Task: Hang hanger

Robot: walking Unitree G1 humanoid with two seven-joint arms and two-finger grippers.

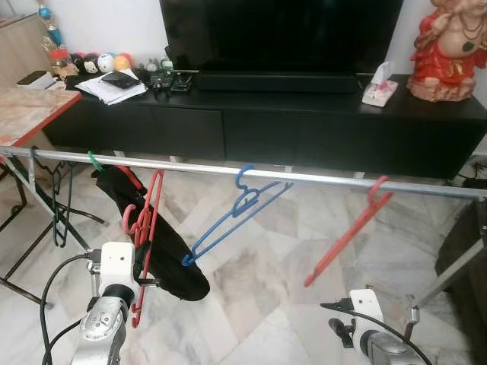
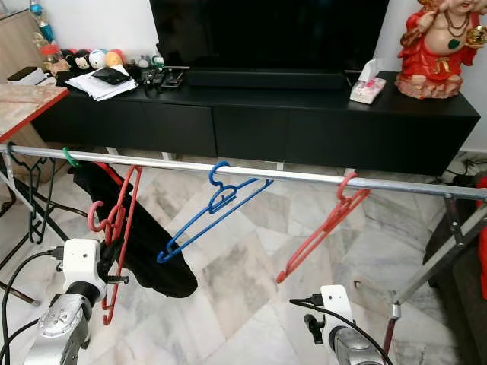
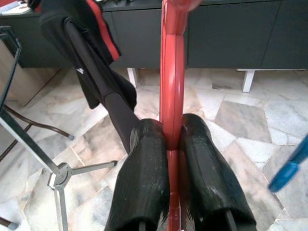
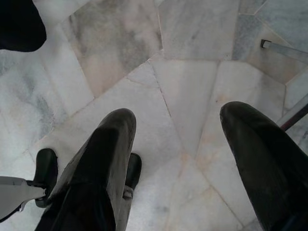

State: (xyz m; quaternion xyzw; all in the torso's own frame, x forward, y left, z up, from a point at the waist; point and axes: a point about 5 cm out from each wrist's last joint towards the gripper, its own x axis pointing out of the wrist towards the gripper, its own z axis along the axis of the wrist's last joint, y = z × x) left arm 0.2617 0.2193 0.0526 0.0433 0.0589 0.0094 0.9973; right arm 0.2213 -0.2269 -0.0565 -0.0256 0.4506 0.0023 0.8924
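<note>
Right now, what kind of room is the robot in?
Probably a home living room: a big TV on a long black cabinet, a marble floor, and a rail with hangers.

I am looking into a living room in a home. Far out past my fingers a big black TV sits on a long black TV cabinet. A tissue box, remotes, papers and small toys lie on it. A red statue stands there too. Below my fingers is a marble floor. A clothes rail with hangers is close by.
</note>
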